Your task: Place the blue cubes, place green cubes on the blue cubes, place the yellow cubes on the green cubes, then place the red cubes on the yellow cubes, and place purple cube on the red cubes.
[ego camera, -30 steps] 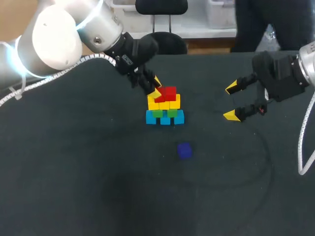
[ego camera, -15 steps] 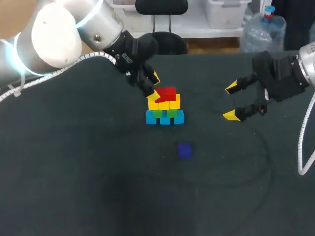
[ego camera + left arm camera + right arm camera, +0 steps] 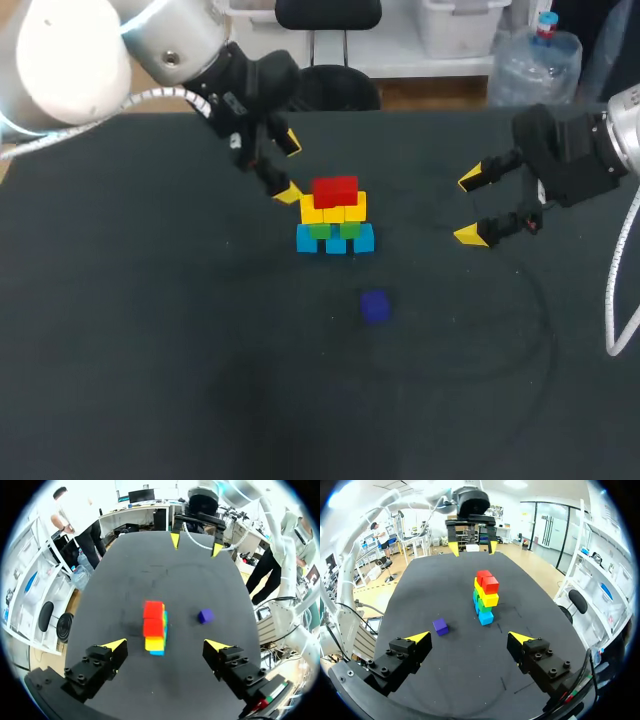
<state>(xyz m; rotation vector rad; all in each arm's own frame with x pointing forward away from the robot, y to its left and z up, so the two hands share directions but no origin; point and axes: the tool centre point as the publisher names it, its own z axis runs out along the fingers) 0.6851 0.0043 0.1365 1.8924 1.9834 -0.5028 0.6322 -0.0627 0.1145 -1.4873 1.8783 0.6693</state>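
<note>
- Both pincers are held wide apart with nothing in them: the left gripper [image 3: 288,168] sits just beside the top of the stack [image 3: 155,630], and the right gripper [image 3: 468,208] is well off on the stack's other side.
- Looks like four layers are done: blue cubes [image 3: 335,240], green cubes [image 3: 335,229], yellow cubes [image 3: 333,211], and red cubes [image 3: 336,189] on top.
- The purple cube [image 3: 375,306] is left lying alone on the table [image 3: 150,350], in front of the stack and apart from it.
- The bit that matters: seen from the left gripper, the cube is past the stack, so the stack is kinda in the way.
- From the right gripper it's ahead and lower with open table between, and that arm is judged a bit nearer.
- No long axis to be lined up, it's a cube.
</note>
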